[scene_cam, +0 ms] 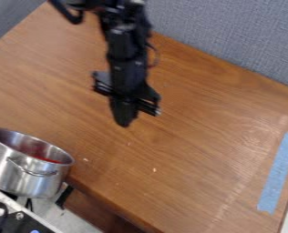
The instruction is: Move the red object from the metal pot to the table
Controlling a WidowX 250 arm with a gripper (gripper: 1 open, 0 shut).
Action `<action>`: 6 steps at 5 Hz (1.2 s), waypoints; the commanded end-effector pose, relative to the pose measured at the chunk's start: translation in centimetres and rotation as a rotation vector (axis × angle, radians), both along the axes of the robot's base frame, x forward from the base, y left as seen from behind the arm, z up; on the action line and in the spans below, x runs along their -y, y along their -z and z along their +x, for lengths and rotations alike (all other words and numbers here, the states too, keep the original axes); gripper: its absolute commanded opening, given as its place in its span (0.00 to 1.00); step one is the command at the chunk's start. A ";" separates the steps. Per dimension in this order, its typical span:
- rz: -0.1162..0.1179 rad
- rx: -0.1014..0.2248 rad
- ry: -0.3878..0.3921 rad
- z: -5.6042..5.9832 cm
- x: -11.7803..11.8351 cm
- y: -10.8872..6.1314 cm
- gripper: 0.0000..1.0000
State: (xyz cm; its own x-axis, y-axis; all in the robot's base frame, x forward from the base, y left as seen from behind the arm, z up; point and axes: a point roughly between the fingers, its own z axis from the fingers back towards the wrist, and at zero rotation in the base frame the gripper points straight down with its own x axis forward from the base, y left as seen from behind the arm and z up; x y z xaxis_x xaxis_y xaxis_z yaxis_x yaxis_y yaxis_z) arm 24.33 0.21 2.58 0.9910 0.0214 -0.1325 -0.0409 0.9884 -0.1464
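Observation:
The metal pot (pixel 25 164) stands at the table's near left corner, shiny and round. Inside it lies the red object (pixel 35 155), only partly seen past the rim. My gripper (pixel 127 118) hangs over the middle of the table (pixel 208 136), pointing down, its black fingers together and shut on nothing. It is well to the right of and beyond the pot, apart from it.
A strip of light blue tape (pixel 277 171) lies near the table's right edge. A grey wall panel (pixel 244 32) runs behind the table. Dark equipment (pixel 13 221) sits below the pot at the front edge.

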 end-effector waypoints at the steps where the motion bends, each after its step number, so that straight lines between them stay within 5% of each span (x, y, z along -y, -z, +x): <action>1: -0.020 0.060 -0.173 -0.6 0.7 -0.5 0.00; 2: -0.044 0.052 -0.076 0.9 0.6 0.9 0.00; 3: -0.093 0.053 0.004 2.6 0.1 2.0 0.00; 5: -0.176 0.076 0.214 1.9 -1.1 0.2 0.00; 6: -0.189 0.096 0.324 1.8 -1.4 -0.8 0.00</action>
State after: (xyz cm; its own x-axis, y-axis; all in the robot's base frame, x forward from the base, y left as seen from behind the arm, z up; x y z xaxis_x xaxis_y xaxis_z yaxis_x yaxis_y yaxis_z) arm 25.08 1.18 1.98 0.9461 -0.3176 -0.0638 0.2781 0.8972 -0.3429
